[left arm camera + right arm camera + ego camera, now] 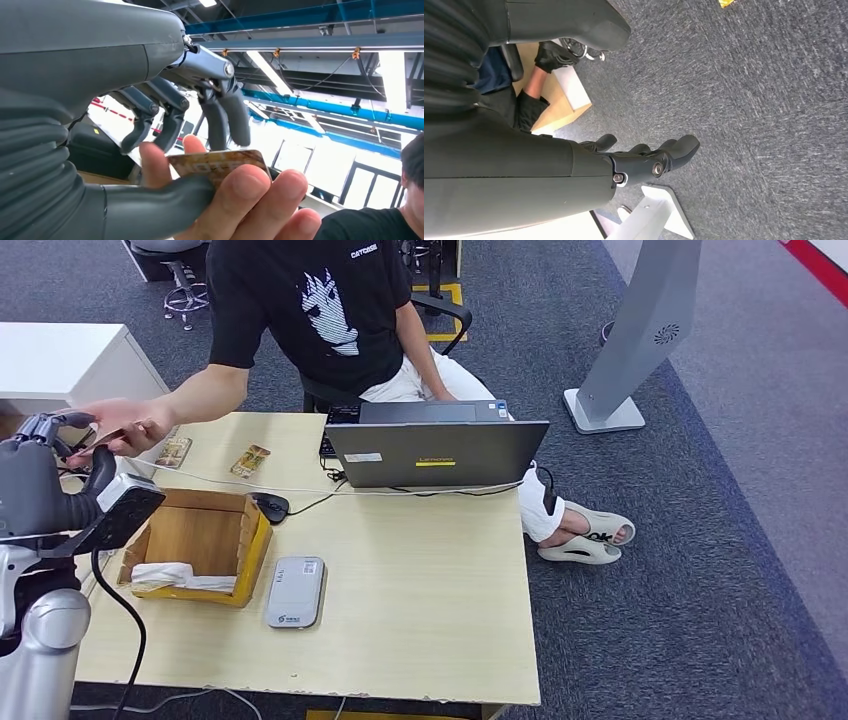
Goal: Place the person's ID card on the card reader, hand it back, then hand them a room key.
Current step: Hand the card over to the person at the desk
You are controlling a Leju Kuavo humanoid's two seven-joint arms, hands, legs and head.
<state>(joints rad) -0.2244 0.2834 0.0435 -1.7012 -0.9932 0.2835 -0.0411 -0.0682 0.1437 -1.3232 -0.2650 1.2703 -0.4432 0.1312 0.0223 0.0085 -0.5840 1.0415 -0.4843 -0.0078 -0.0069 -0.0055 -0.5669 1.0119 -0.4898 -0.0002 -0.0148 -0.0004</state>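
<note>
- One card [220, 165], between the left hand's [165, 150] open fingers [227, 117] and thumb, held by the person's hand [250, 200].
- Two more cards on the table [420, 590], just beyond those fingers: one [173, 451] nearer them, one [250, 461] past it.
- One card reader [296, 591].
- One cardboard box [200, 540].
- One laptop [436, 452].
- One mouse [270, 506].
- One person [310, 310].

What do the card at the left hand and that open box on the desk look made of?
Card: likely glossy plastic; thin, flat, printed gold-brown face with sheen. Open box: looks like matte brown cardboard; plain thin walls, yellow trim on one edge. Left hand.
</note>
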